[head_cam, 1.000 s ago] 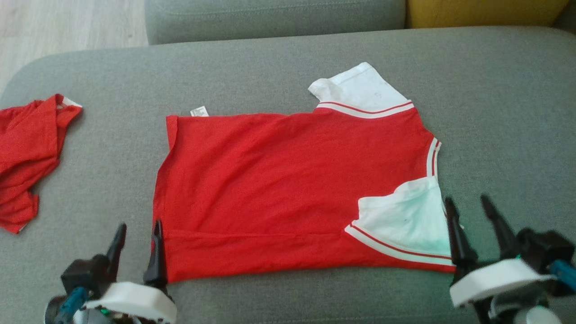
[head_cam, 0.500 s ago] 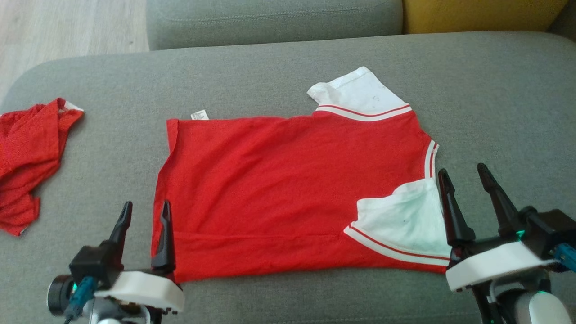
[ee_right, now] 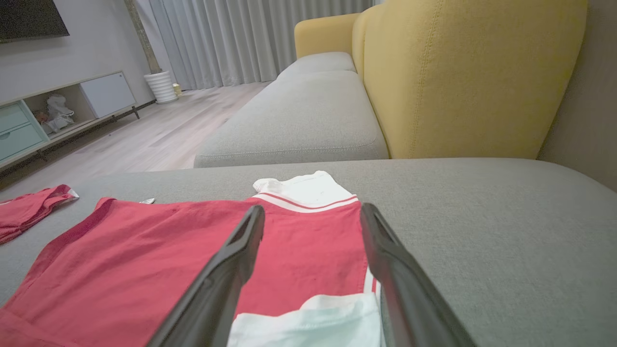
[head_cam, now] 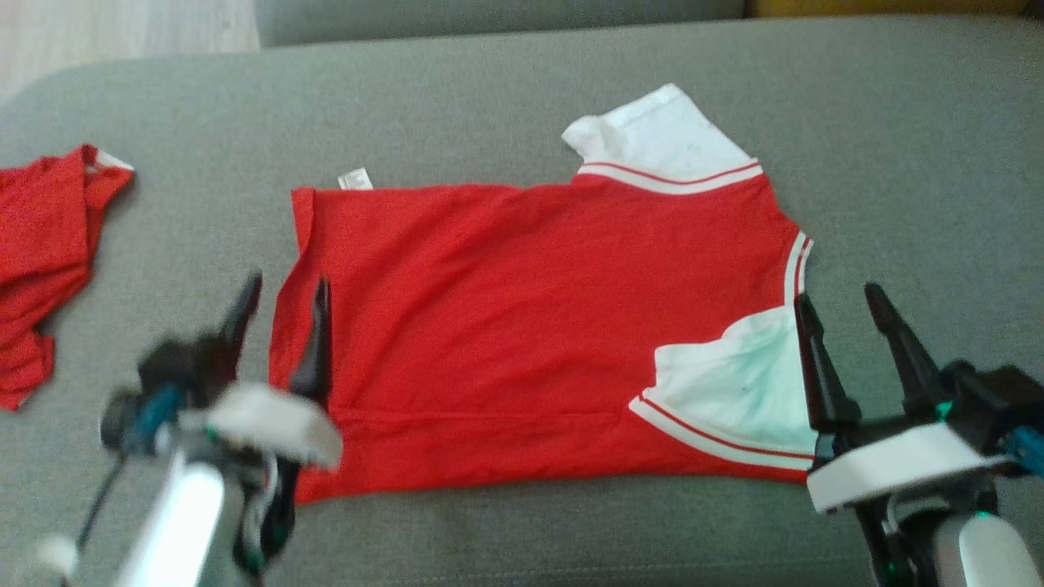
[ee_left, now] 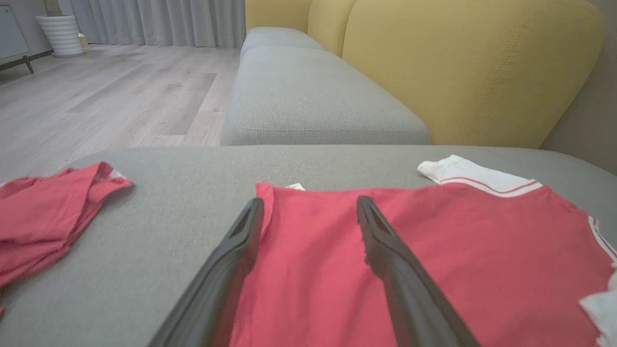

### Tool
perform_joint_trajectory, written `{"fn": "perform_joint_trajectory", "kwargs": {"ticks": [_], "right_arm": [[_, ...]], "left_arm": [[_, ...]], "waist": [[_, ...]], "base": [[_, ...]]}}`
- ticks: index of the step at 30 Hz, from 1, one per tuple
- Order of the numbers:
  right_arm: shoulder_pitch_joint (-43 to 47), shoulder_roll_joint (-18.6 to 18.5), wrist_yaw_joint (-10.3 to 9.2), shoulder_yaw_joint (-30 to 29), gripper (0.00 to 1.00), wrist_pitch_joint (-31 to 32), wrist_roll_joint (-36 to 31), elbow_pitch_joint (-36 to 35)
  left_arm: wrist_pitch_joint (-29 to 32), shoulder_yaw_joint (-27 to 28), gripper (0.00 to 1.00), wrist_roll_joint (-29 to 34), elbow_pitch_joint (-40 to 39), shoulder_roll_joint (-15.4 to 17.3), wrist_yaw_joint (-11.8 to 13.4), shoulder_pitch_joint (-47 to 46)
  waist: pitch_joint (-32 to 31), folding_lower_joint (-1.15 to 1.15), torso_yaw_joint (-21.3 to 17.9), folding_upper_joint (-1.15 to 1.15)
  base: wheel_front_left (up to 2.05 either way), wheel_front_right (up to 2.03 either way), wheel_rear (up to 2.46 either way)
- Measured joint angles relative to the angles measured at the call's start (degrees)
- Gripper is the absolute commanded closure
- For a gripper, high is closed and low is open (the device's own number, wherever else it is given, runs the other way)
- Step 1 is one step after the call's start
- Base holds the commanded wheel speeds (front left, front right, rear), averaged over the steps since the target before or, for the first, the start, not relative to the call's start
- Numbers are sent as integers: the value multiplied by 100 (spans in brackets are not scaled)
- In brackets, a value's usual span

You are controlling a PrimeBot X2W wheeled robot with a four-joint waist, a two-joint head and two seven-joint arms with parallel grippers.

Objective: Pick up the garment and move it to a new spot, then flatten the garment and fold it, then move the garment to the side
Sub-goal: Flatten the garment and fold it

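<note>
The garment (head_cam: 522,326) is a red shirt with white, red-striped sleeves, lying flat across the grey sofa seat (head_cam: 489,98); its near sleeve is folded in over the body. My left gripper (head_cam: 285,289) hovers open over the shirt's left hem edge, one finger on each side of it. In the left wrist view the garment (ee_left: 434,250) spreads beyond those fingers (ee_left: 385,250). My right gripper (head_cam: 840,297) stands open at the shirt's right edge beside the folded white sleeve (head_cam: 734,391). The right wrist view has the garment (ee_right: 168,250) below and between its fingers (ee_right: 390,270).
A second red cloth (head_cam: 41,244) lies crumpled at the seat's left end. A further grey seat (ee_left: 308,91) and yellow backrest (ee_left: 462,67) lie beyond. Wooden floor (ee_left: 96,96) is off the left side, with a low cabinet (ee_right: 58,111) across the room.
Both grippers have moved forward along the garment's side edges, the left one the most. The head camera has tilted, shifting the whole picture. Both stay open.
</note>
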Motion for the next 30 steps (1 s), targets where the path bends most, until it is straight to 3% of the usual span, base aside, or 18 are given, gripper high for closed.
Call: {"fn": "perform_joint_trajectory", "kwargs": {"ticks": [11, 20, 21, 23, 30], "right_arm": [[-661, 9, 0, 140, 0, -85, 48, 136], [-884, 13, 0, 179, 0, -283, 136, 402], [-884, 13, 0, 177, 0, -290, 166, 426], [-885, 13, 0, 177, 0, -331, 210, 470], [-1149, 14, 0, 2, 0, -380, 300, 867]], "left_arm": [[149, 41, 0, -201, 2548, -90, -493, -2686], [70, 109, 0, -339, 4389, -123, -687, -3553], [45, 120, 19, -366, 4521, -133, -732, -3593], [-96, 140, 99, -380, 4697, -140, -784, -3672], [-469, 147, 100, -402, 5112, -247, -933, -3995]], "waist": [[929, 1, -138, 0], [1338, 2, -388, 0], [1349, 1, -398, 0], [1360, 0, -402, 0], [1351, 0, -319, 0]], "base": [[0, 0, 0], [0, 0, 0], [0, 0, 0], [0, 0, 0], [0, 0, 0]]}}
